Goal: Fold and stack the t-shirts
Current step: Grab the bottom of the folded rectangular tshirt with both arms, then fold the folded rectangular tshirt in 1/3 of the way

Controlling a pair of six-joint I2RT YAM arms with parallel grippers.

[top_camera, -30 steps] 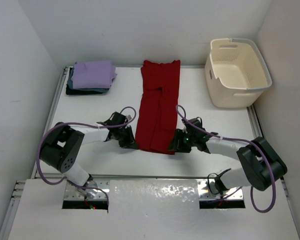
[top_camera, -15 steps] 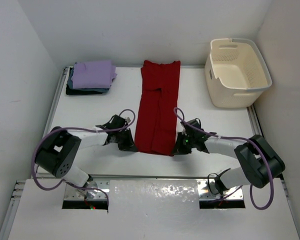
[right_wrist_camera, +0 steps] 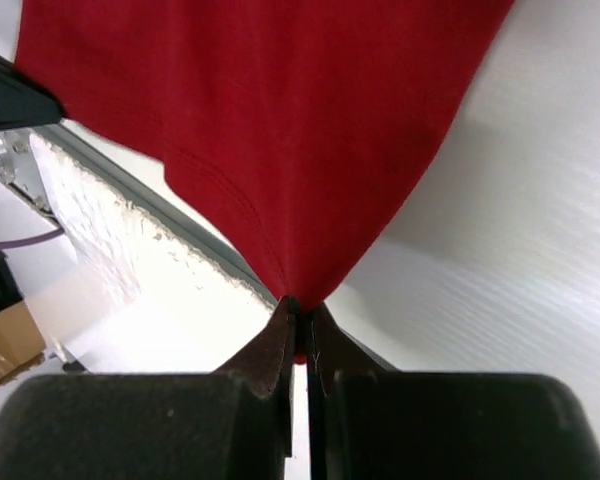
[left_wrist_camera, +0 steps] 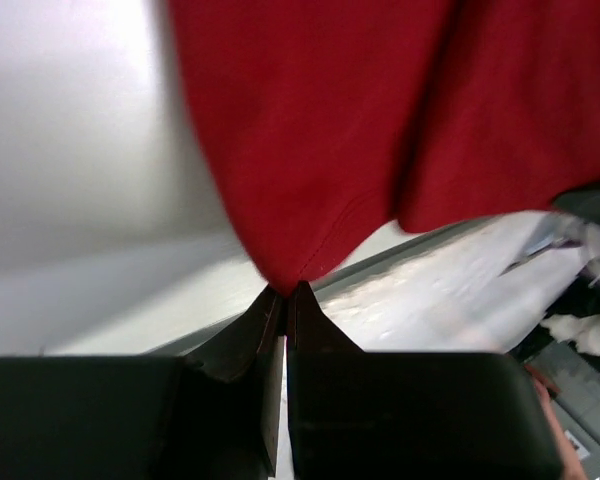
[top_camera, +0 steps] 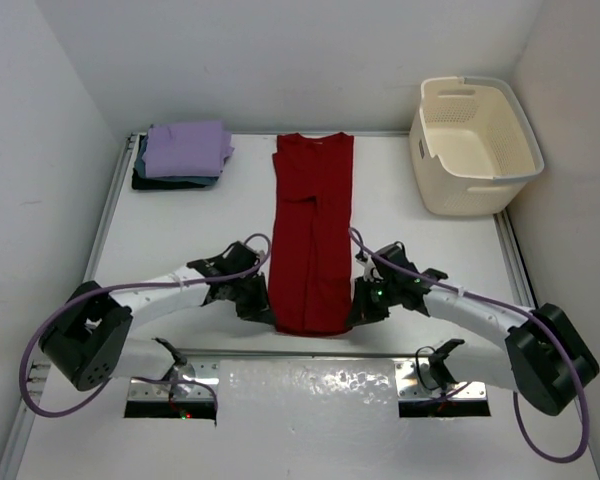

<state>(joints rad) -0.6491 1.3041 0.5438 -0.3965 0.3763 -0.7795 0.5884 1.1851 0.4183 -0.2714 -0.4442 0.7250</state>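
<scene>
A red t-shirt (top_camera: 311, 230), folded into a long narrow strip, lies down the middle of the table. My left gripper (top_camera: 265, 308) is shut on its near left corner (left_wrist_camera: 285, 265). My right gripper (top_camera: 358, 310) is shut on its near right corner (right_wrist_camera: 300, 270). Both corners hang lifted off the table near the front edge. A folded stack sits at the back left: a lavender t-shirt (top_camera: 185, 148) on top, with teal-blue (top_camera: 176, 180) and black (top_camera: 150, 184) edges showing beneath.
A cream plastic laundry basket (top_camera: 472, 145) stands at the back right. The table's metal front rail (top_camera: 300, 352) runs just below both grippers. White walls close in the left, back and right sides.
Both arms pulled the red shirt toward the table's front edge, and its far end slid nearer and a little left. The right gripper closed on its corner.
</scene>
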